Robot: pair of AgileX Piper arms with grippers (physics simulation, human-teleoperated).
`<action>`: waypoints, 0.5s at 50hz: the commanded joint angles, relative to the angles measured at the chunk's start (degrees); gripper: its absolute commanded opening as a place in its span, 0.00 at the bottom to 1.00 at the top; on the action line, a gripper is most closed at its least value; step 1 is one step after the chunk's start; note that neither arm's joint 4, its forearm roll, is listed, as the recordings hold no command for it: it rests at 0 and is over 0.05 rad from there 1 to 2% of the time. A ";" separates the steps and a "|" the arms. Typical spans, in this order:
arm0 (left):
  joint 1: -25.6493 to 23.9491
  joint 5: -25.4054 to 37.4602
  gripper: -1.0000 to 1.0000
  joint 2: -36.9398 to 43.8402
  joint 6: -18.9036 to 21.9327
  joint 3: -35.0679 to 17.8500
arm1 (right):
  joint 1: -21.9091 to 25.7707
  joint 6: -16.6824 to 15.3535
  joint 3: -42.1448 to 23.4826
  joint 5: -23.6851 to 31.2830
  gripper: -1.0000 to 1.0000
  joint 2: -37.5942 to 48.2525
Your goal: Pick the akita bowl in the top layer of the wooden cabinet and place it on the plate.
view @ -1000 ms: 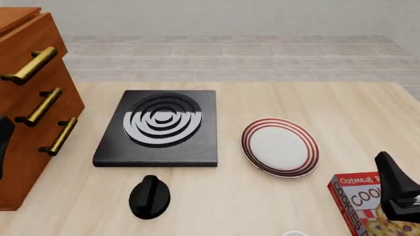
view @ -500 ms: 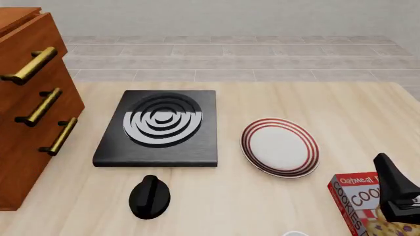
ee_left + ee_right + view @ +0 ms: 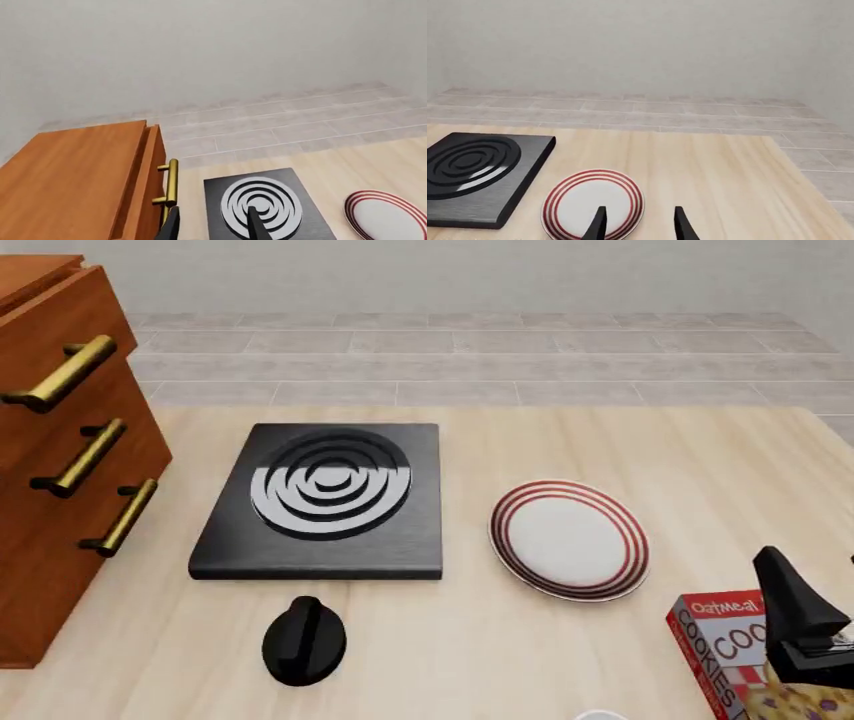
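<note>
A simulated kitchen setting is being shown: a black stove (image 3: 320, 502) is lying on a pale wooden table (image 3: 694, 460), with a ringed plate (image 3: 570, 538), a cookie box (image 3: 727, 645) and a wooden cabinet (image 3: 60, 460) placed around it.

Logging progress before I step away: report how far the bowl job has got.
Nothing is done yet: the plate is bare, and all three drawers of the wooden cabinet look shut, so no bowl shows. In hand: the left gripper hangs open near the cabinet's handles. Left: open the top drawer, lift the bowl, set it on the plate.
</note>
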 commanded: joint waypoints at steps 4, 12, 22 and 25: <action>0.94 4.20 1.00 4.49 0.87 -6.84 | 0.08 -0.21 0.04 -2.37 1.00 2.57; 1.91 6.03 1.00 5.42 1.92 -8.94 | 0.11 -0.24 0.04 -1.46 1.00 1.68; 1.73 9.15 1.00 7.68 1.71 -12.91 | 0.41 -0.12 0.09 -0.40 1.00 0.81; 1.63 10.39 1.00 8.40 2.05 -14.55 | 0.37 -0.09 0.08 0.16 1.00 0.22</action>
